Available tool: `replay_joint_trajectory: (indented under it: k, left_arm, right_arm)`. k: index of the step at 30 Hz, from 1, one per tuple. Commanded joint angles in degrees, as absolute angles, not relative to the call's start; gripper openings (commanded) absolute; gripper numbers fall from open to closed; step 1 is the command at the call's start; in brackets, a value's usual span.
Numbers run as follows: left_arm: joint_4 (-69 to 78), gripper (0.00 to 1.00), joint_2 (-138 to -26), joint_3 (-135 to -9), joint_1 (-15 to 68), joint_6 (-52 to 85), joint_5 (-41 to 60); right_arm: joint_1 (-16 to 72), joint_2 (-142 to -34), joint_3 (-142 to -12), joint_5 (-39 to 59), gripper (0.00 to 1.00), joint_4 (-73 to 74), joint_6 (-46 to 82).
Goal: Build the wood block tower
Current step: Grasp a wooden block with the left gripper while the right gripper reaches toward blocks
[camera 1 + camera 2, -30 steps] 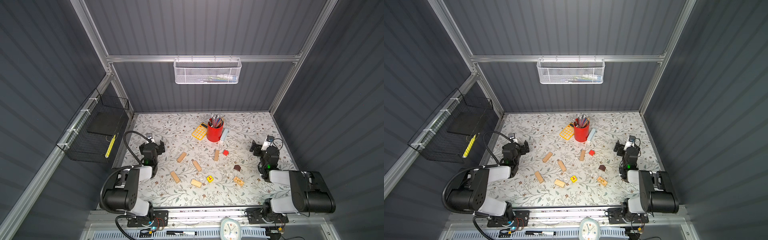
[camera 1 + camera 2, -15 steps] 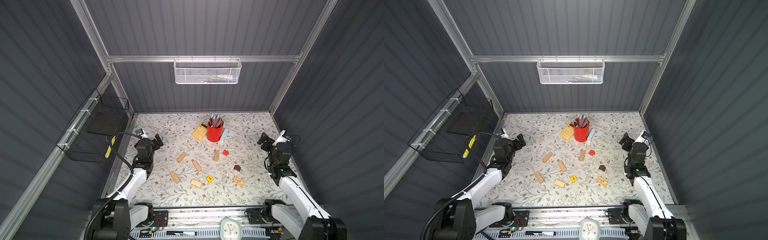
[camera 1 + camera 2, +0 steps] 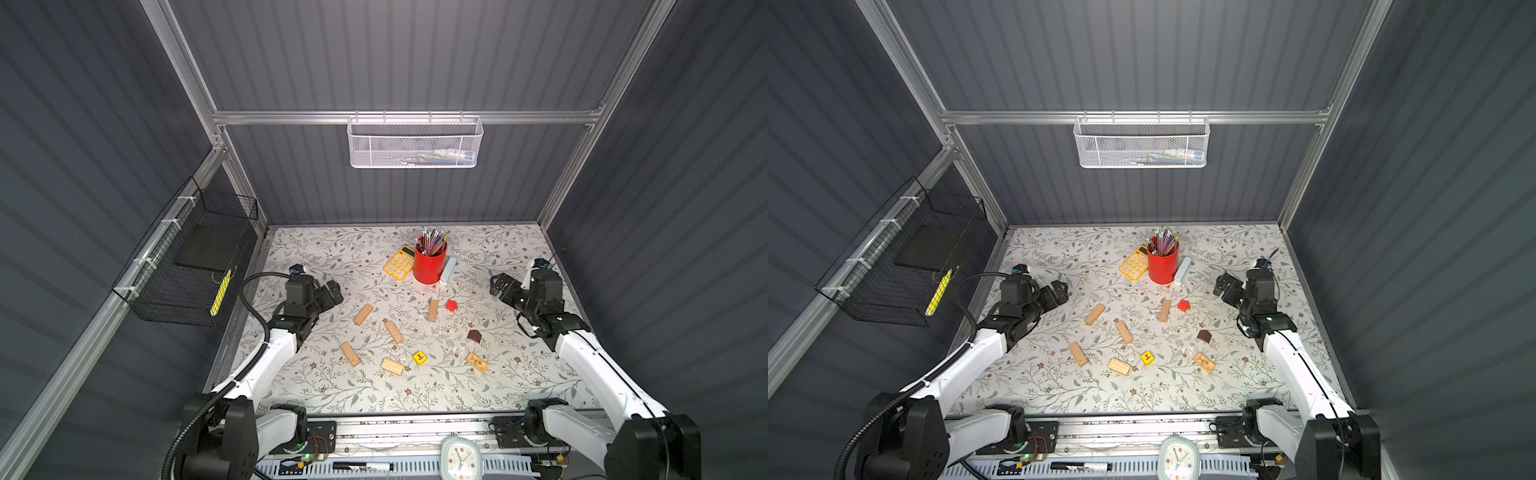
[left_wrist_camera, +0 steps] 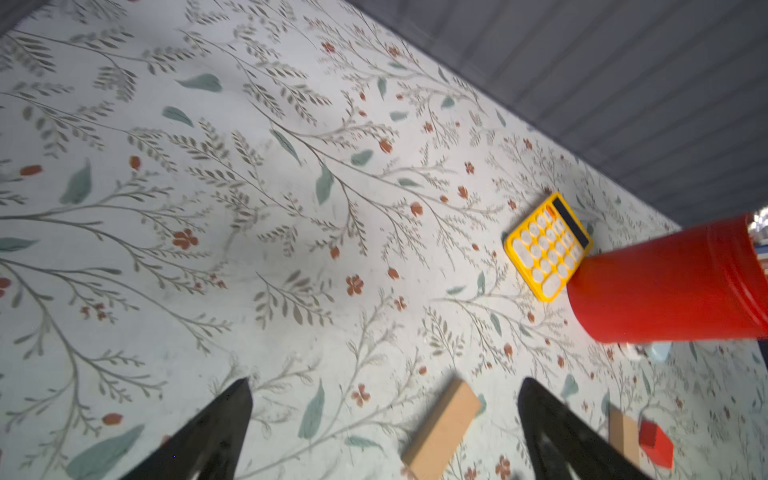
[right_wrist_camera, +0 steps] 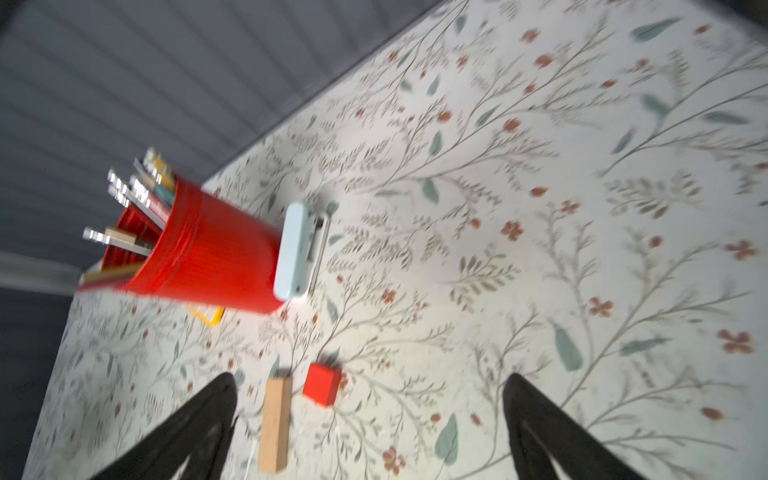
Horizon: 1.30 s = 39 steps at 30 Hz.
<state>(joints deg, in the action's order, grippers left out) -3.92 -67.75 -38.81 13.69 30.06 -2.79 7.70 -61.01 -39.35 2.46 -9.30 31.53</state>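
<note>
Loosely, wood blocks (image 3: 393, 331) lie between left gripper (image 3: 332, 293) and right gripper (image 3: 500, 287); untouched.

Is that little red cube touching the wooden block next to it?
No, in the right wrist view a clear gap shows between the red cube and the wooden block.

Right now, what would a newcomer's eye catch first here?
The red pencil cup stands at the back centre of the floral table, with a yellow calculator beside it. In front of them, wooden blocks lie scattered and unstacked, a red cube among them.
</note>
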Motion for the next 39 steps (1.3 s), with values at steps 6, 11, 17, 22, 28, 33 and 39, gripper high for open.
replay_joint_trajectory:
  k: [6,11,17,22,28,33,39]
  left_arm:
    - [-16.81,1.00,-76.05,-45.56,24.18,24.91,-2.00]
    - [-20.30,0.99,-84.36,-51.34,27.61,20.92,-2.96]
    - [-25.46,0.86,-93.61,-58.84,28.99,17.29,-5.59]
    - [-26.61,0.74,-98.58,-61.16,29.09,16.37,-4.67]
    - [-30.38,0.55,-105.09,-66.08,29.09,15.30,-4.68]
    - [-31.18,0.46,-107.54,-67.66,29.07,15.60,-4.29]
    - [-32.31,0.30,-108.95,-69.21,29.09,18.46,-4.28]
  right_arm:
    - [21.62,-63.15,-42.38,7.44,0.99,-21.49,28.87]
    - [28.30,-65.50,-42.71,8.14,0.99,-21.95,29.72]
    - [32.20,-66.99,-42.36,7.71,0.99,-19.90,31.76]
    - [33.83,-68.96,-43.27,7.65,0.99,-19.32,32.36]
    - [34.82,-70.13,-43.73,7.83,0.99,-19.00,32.49]
    - [35.00,-70.82,-43.77,7.80,0.99,-18.72,32.52]
    - [35.06,-70.81,-43.67,7.66,0.99,-18.41,32.70]
